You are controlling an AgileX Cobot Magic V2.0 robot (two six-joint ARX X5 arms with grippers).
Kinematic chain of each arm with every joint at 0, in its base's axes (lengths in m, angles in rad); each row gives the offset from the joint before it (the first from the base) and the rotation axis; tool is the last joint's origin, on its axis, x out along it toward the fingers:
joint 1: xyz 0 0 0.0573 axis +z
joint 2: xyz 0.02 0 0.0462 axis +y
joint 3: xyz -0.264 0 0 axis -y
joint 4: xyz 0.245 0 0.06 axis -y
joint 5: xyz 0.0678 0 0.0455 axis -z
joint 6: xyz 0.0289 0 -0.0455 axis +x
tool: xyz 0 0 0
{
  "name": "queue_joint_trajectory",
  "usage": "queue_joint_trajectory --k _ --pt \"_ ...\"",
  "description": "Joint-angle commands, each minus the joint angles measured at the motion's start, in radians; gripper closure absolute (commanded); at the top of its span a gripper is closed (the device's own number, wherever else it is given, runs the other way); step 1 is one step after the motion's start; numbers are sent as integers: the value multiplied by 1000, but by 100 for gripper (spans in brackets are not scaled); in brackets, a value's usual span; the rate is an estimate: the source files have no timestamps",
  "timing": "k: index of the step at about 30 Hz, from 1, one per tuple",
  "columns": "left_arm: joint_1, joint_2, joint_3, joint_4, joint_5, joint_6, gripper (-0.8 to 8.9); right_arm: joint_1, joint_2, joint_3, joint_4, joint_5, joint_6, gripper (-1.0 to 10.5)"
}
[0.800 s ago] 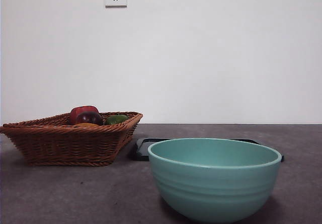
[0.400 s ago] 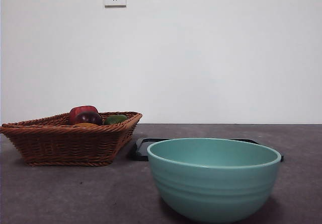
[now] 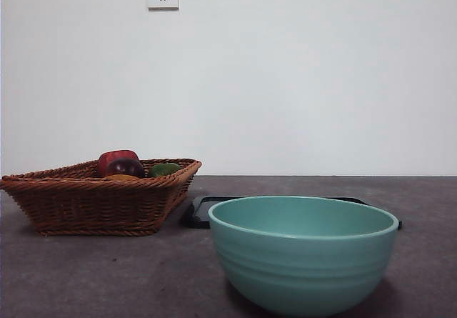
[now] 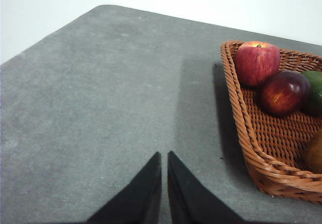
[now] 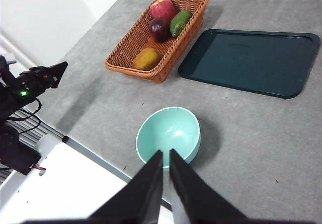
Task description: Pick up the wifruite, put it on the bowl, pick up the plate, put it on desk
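1. While your left pincer (image 4: 164,156) and right pincer (image 5: 166,154) wait pressed narrow and empty, the wifruite (image 5: 146,59) lies in the basket (image 5: 130,48).
2. The bowl (image 3: 303,252) sits on the counter (image 3: 107,275), beside the tray (image 5: 249,60).

Evenly, softly lit throughout; no glare. Slightly hazy front view, with a faint shadow beneath the bowl (image 3: 303,254) on the desk (image 3: 93,275). Sharper from the left wrist: a dark shadow band across the tabletop beside the basket (image 4: 251,148). Bright, clear right wrist view, soft shadow beside the tray (image 5: 251,60).
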Motion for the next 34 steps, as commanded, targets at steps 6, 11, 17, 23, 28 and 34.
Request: queue_joint_trajectory --k 6,11,17,23,28,34 --pt "-1 -10 -29 9 -1 43 795 11 1 16 10 1 -9 931" --pt "-1 -15 -29 9 0 142 794 10 1 16 10 1 -8 931" --pt "-1 -30 -28 10 0 141 794 11 1 16 10 1 -8 931" --pt "-1 -30 -28 10 0 141 795 11 1 16 10 1 -8 931" --pt "-1 -30 -28 10 0 141 794 11 1 16 10 1 -9 931" --pt "-1 -30 -28 10 0 141 794 -77 -1 11 22 31 -230 931"
